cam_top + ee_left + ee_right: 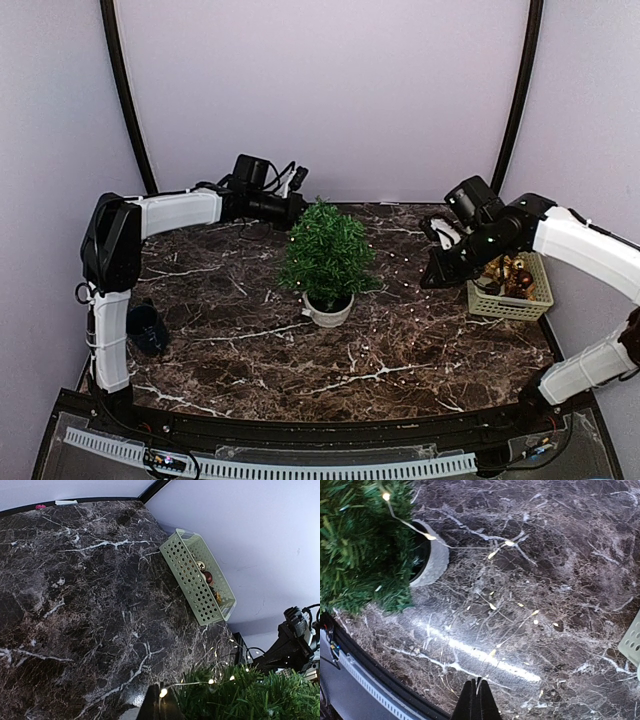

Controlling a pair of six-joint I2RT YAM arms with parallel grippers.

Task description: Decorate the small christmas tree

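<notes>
The small christmas tree [325, 250] stands mid-table in its round white pot [328, 310]. A thin wire string of tiny lit lights [492, 555] runs from the tree's branches [250, 695] across the marble toward the right. My left gripper [296, 214] is at the tree's upper left. In the left wrist view it [159, 702] is shut on the light string, with a glowing bulb right at its tips. My right gripper [431, 279] hovers right of the tree. In the right wrist view it [479, 686] is shut on the wire's other end. The pot [436, 560] sits to its far left.
A pale perforated basket [508, 308] holding gold and red ornaments [508, 275] stands at the table's right edge, also seen from the left wrist as the basket [192, 577]. A dark blue object [147, 328] lies by the left arm's base. Loose lights lie on the marble between tree and basket.
</notes>
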